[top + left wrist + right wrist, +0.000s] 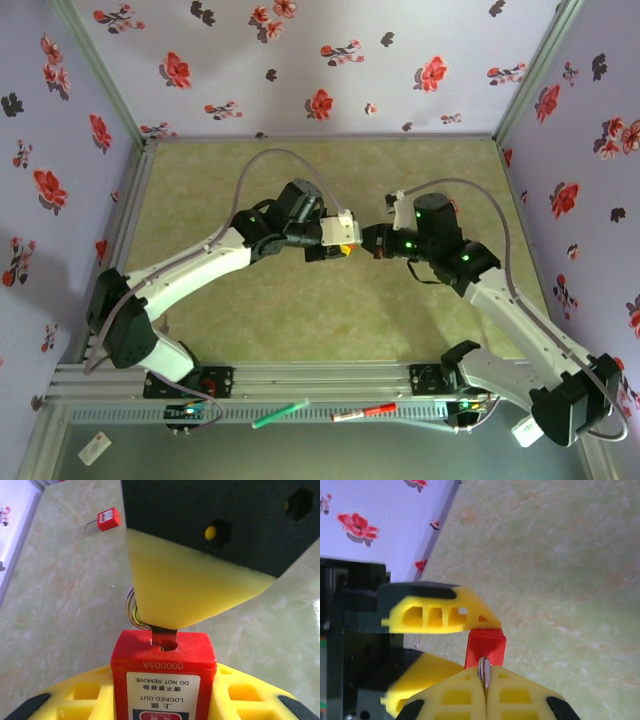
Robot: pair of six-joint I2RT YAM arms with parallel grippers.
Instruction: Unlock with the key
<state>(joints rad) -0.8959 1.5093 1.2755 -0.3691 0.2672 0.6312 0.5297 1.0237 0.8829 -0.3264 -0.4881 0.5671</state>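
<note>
A red padlock [164, 677] with a "LOCKED OUT" label stands between the yellow fingers of my left gripper [164, 692], which is shut on its body. The metal key blade [165, 634] sits in the keyhole on the padlock's end face. My right gripper [485, 680] is shut on the key's head, and the key ring [484, 671] pokes out between its fingertips just in front of the padlock [485, 645]. In the top view both grippers meet nose to nose above the table's middle, left gripper [343, 247] and right gripper [372, 243].
A second red padlock [106, 519] lies on the green table some way beyond. A green pen [280, 413] and a red-and-white marker [363, 411] rest on the front rail. Floral walls [60, 150] close in the left, back and right sides.
</note>
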